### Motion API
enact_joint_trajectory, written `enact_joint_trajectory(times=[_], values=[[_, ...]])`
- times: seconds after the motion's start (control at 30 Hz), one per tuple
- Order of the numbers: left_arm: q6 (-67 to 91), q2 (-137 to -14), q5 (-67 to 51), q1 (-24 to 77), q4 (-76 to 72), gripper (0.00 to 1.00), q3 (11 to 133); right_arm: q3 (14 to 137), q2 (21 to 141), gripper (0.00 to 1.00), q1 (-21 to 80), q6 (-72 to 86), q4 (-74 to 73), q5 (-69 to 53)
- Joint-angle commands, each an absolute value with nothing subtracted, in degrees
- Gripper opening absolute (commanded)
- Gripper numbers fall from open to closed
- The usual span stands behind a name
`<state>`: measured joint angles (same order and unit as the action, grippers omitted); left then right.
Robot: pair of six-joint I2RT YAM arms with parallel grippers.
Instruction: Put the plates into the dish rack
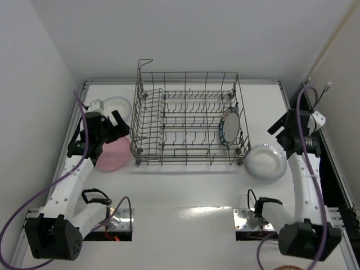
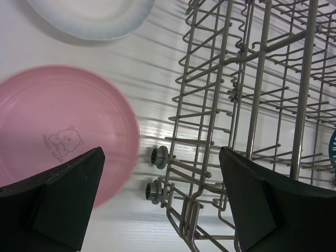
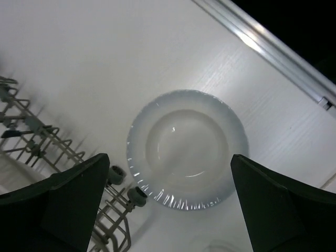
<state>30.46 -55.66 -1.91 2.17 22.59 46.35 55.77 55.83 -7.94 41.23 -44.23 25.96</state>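
Left arm is reaching forward from its base along the left side of the table [image 1: 185,194], wrist tipping down. The left gripper [image 1: 115,127] is hanging at about 9 o'clock of the dish rack [image 1: 169,159], above the gap between two plates; its jaws are standing released, wide apart, gripping nothing. In the left wrist view that gripper [image 2: 161,157] is looking down on the pink plate [image 2: 58,131], which is lying flat on the table just beside the rack's [image 2: 252,105] corner wheels. Right arm is rising from its base and folding inward at the wrist. The right gripper [image 1: 279,128] is hovering at about 3 o'clock of the rack, fingers spread and holding nothing. Its wrist view is showing the right gripper [image 3: 169,157] straight above a white plate [image 3: 186,149], clear of it. Rack contents: the teal-rimmed plate [image 1: 229,127] is standing on edge among the tines at the 3 o'clock end; the other rows are carrying no plate. Outside the rack: the pink plate [image 1: 114,154] is sitting at 8 o'clock, a second white plate [image 1: 120,104] at 10 o'clock, and the first white plate [image 1: 266,162] at 4 o'clock, near the rack's corner.
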Motion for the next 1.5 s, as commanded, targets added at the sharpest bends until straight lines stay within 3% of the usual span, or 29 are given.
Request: enact_joint_trajectory(times=[0.0,0.27,0.57,1.0,1.47], values=[[30.1,-54.8,-5.2,2.7,22.0,0.89,47.9,53.0,59.7,1.0,-17.5,38.9,-39.1,6.3],[30.1,-54.3,-5.4,2.7,22.0,0.89,47.9,38.1,58.5,0.96,-28.3,41.3,-35.2,-1.8],[30.1,-54.8,-5.9,2.7,22.0,0.89,47.9,31.5,61.0,0.94,-34.8,40.1,-35.2,-9.7],[30.1,-55.4,-5.9,2.7,22.0,0.89,47.9,26.0,68.1,0.92,-37.9,42.0,-29.3,-18.4],[30.1,-55.9,-5.4,2.7,22.0,0.89,47.9,31.1,78.6,0.9,-38.9,42.0,-25.9,-24.9]])
